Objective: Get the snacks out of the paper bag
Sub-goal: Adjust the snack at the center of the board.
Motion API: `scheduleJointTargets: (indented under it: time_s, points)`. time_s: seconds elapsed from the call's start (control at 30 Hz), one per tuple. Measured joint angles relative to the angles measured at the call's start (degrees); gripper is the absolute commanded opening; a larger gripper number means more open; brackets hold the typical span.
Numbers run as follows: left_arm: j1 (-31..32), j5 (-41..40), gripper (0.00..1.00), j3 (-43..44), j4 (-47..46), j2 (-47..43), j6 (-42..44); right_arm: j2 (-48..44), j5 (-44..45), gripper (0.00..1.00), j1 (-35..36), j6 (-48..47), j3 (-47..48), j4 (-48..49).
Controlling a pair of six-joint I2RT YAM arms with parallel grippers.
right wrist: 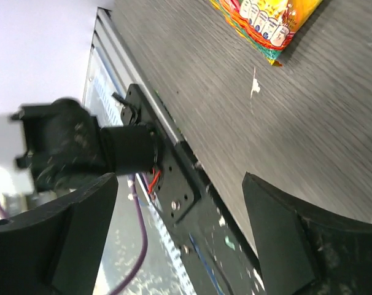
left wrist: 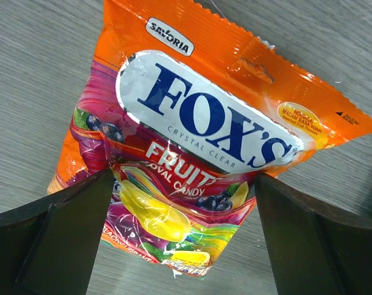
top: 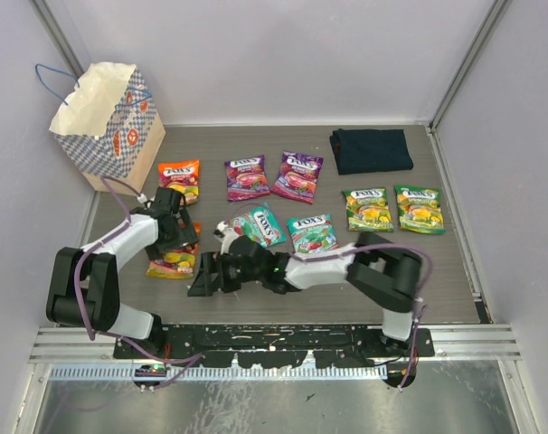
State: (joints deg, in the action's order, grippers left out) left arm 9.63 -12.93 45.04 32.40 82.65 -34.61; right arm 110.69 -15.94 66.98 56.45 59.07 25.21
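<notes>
The paper bag stands at the back left with its mouth open. Several snack packets lie flat on the table: an orange-red one, two purple, two teal, two green. Another orange packet lies near the front left. My left gripper is open just above it. In the left wrist view the packet lies on the table with a finger on each side of its lower end. My right gripper is open and empty, low by the front edge.
A folded dark navy cloth lies at the back right. The right wrist view shows the table's front rail, the left arm's base joint and a corner of the orange packet. Walls close in the table on three sides.
</notes>
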Motion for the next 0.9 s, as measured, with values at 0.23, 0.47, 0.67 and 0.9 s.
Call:
scheduleJointTargets:
  time_s: [0.23,0.47,0.67,0.9]
  points:
    - [0.2,-0.1,0.98,2.7,4.0,-4.7,2.9,-28.5,6.6,1.0,-3.9,-8.5,-19.3,0.9]
    - [6.8,3.6,0.98,5.7,1.7,-24.2,10.3,-40.2,9.8,1.0,-23.3,-12.0,-27.8,-9.5]
    - [21.2,4.0,0.98,6.4,-8.0,-21.4,19.3,-41.1,26.0,1.0,-27.3,-24.7,-15.3,-29.2]
    - [33.4,1.4,0.98,9.6,-16.5,1.3,34.0,-30.1,28.6,1.0,-40.5,-32.0,-6.4,-39.8]
